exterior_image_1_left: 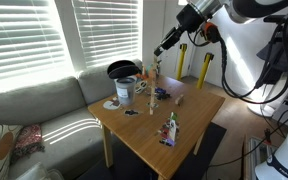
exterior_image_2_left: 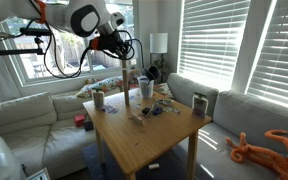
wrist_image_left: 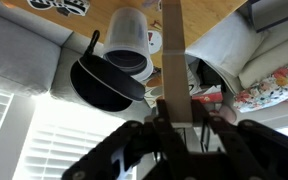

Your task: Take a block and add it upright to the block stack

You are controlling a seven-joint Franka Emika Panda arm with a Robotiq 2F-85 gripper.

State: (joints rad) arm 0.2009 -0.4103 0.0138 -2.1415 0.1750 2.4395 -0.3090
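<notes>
Wrist view shows a slim tan block (wrist_image_left: 172, 70) running straight out from the gripper (wrist_image_left: 170, 125), its long axis in line with the fingers (wrist_image_left: 134, 140). It looks like plain, smooth pale wood with flat faces and square edges, much longer than it is wide. The dark fingers stand close on either side of its near end and seem clamped on it. The contact itself is in shadow.

Both exterior views show the gripper pointing down over the far side of the table (exterior_image_2_left: 144, 135). Under it, in an exterior view, a thin upright column, the stack (exterior_image_2_left: 126, 90), reaches down to the tabletop. It stands vertical, with no lean that I can see. At this size I cannot tell where the held block ends and the stack begins, nor make out the colours of the separate pieces.

Just beside the column stands a white cup (wrist_image_left: 129, 45), round and smooth, and against the cup lies a black pan (wrist_image_left: 102, 85) with a thin, glossy rim. The table is light wood with a square top and straight legs. Toward its near edge, in an exterior view, a low green-and-red cluster (exterior_image_1_left: 170, 130) lies well apart from the stack. A pale, soft-cushioned sofa (exterior_image_1_left: 44, 105) wraps around the table.
</notes>
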